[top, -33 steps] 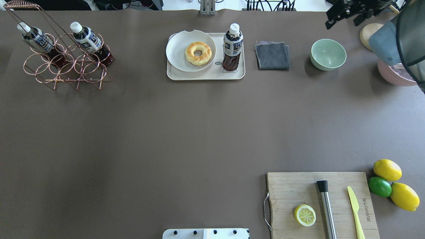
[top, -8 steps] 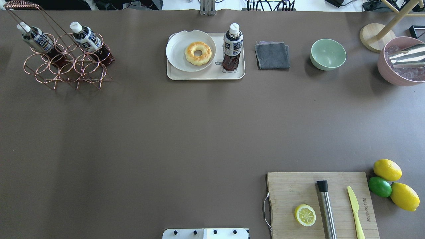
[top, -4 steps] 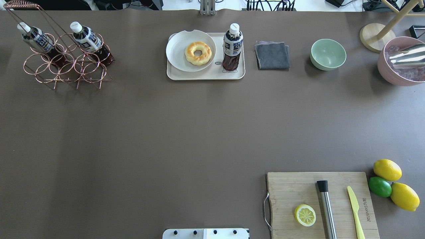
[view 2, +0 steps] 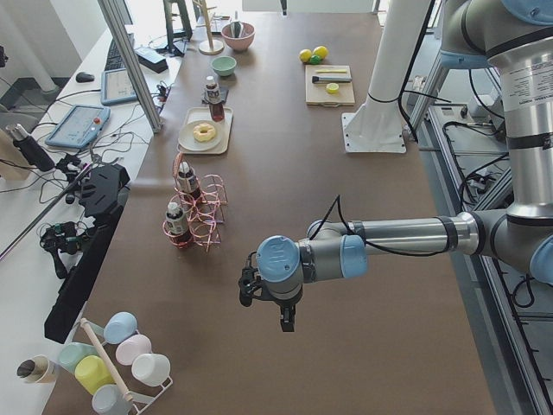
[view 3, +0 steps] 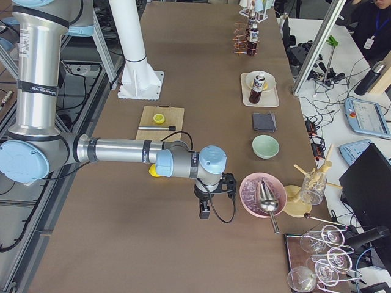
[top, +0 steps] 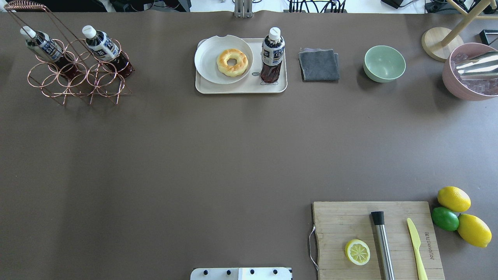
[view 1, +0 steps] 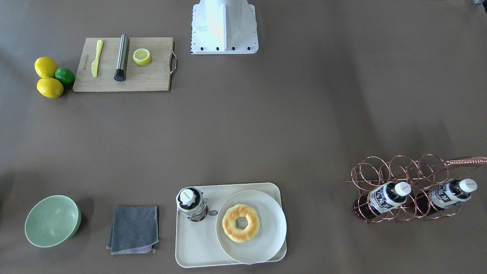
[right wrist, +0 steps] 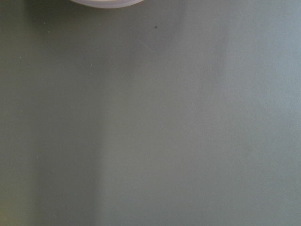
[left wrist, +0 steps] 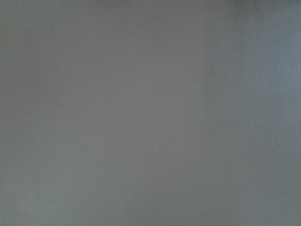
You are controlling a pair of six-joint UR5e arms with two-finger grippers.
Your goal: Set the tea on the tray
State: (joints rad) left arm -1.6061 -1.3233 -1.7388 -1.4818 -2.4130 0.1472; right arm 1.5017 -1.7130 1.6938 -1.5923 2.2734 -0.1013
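Now left arm (view 2: 397, 233), right arm (view 3: 122, 151) outstretched; tea (top: 272, 54) upright

Silver arms (view 2: 406, 233), pale-blue joint caps (view 2: 278, 259), seemingly black cables (view 2: 338, 201).

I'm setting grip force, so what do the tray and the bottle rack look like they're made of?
Tray: likely plastic, matte cream; the smooth moulded rim and rounded corners suggest it. Rack: metal wire, glossy copper colour; thin bent rings that glint.
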